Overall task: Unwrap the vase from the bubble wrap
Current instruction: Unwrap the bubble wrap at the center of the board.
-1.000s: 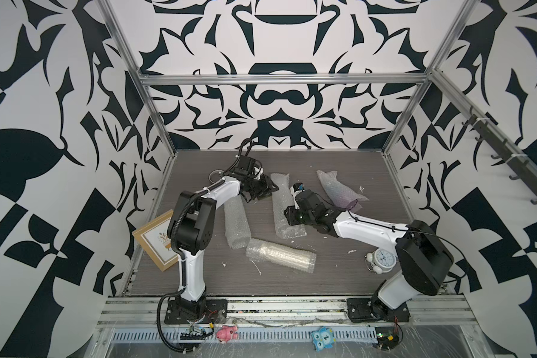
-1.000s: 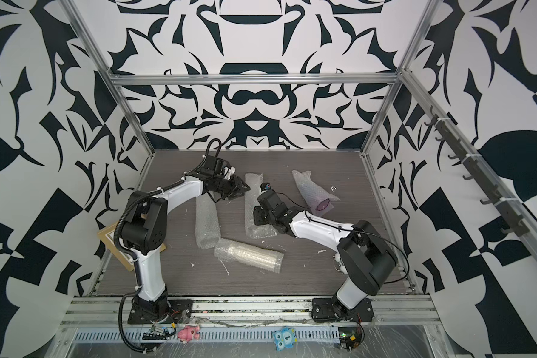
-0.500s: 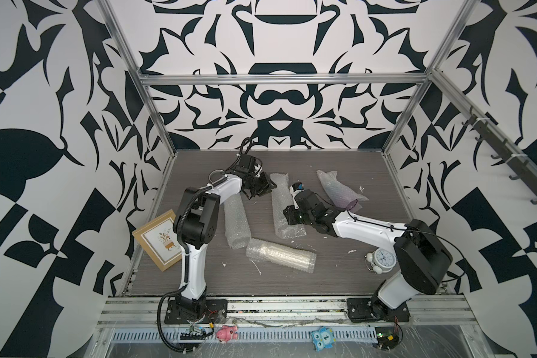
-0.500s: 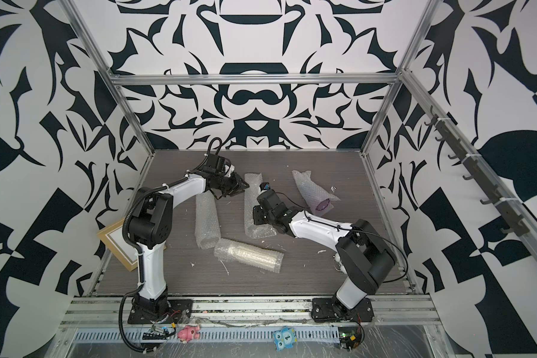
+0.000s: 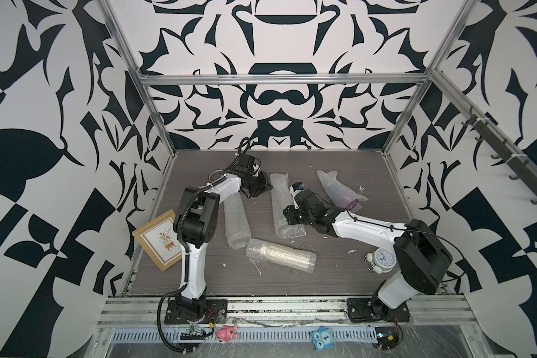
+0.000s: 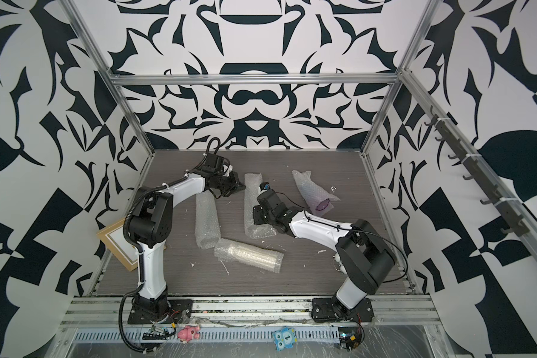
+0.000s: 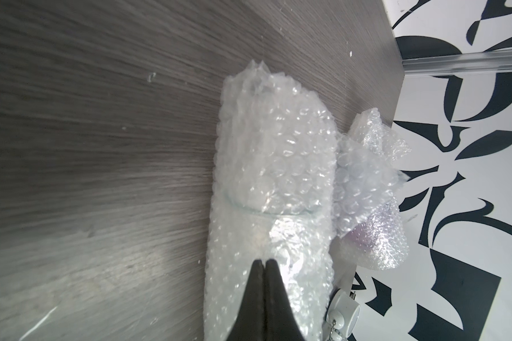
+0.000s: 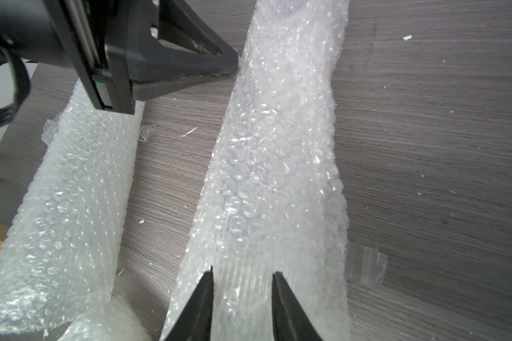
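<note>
The bubble wrap (image 5: 280, 198) (image 6: 250, 198) I am working on is a long whitish roll lying mid-table. My left gripper (image 5: 268, 187) (image 6: 241, 187) (image 7: 265, 261) is shut, its tips pinching the roll's side edge near the far end; its fingers (image 8: 189, 68) show in the right wrist view. A clear curved rim (image 7: 266, 211) of the vase shows through the wrap; the rest is hidden. My right gripper (image 5: 289, 215) (image 6: 256, 221) (image 8: 244, 273) clamps the roll's near end, jaws partly apart and pressed into the wrap.
Three other bubble-wrap rolls lie around: one to the left (image 5: 236, 223), one in front (image 5: 281, 254), one far right with something purple inside (image 5: 338, 192). A picture frame (image 5: 160, 243) leans at the left edge. An alarm clock (image 5: 382, 260) stands by the right arm.
My left gripper has closed at the roll's edge, and the left arm's elbow has swung slightly. The right arm has hardly moved.
</note>
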Robot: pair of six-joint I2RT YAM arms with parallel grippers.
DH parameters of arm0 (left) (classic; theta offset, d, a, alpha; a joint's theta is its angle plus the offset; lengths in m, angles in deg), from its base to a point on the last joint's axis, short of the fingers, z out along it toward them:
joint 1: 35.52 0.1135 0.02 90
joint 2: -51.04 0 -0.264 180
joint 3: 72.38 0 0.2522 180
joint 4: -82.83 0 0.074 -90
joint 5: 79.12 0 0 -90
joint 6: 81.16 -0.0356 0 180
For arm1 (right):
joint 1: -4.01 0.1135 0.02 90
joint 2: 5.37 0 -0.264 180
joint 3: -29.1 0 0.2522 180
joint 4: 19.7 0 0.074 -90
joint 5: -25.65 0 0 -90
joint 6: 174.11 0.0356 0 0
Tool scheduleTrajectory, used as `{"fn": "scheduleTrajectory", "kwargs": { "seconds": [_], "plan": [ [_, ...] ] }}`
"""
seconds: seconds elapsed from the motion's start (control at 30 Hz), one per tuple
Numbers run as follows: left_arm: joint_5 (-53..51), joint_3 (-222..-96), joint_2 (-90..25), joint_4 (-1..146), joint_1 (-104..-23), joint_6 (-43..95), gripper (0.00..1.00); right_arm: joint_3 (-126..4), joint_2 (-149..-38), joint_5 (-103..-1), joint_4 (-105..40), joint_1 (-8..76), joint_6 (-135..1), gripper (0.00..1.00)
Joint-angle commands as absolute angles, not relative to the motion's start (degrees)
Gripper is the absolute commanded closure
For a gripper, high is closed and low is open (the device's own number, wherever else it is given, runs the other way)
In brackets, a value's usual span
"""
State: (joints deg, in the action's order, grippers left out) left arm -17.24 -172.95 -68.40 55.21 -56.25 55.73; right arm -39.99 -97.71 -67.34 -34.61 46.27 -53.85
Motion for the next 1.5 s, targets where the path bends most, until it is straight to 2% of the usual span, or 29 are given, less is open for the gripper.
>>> {"fn": "scheduleTrajectory", "kwargs": {
  "seconds": [0.0,0.9,1.2,1.47],
  "plan": [
    [-17.62,-174.66,-67.04,55.57,-55.99,55.85,1.00,-39.99,-99.42,-68.21,-37.29,46.47,-54.31,0.65],
    [-26.19,-179.19,-65.39,66.99,-58.27,64.47,1.00,-38.55,-101.64,-67.60,-33.06,46.46,-54.22,0.63],
    [-27.33,-180.70,-68.88,64.69,-58.98,62.99,1.00,-34.51,-94.27,-68.73,-28.09,46.42,-54.40,0.52],
    [-27.62,-180.88,-69.37,63.40,-59.29,61.49,1.00,-28.81,-88.04,-71.06,-22.37,44.05,-57.16,0.49]
  ]
}}
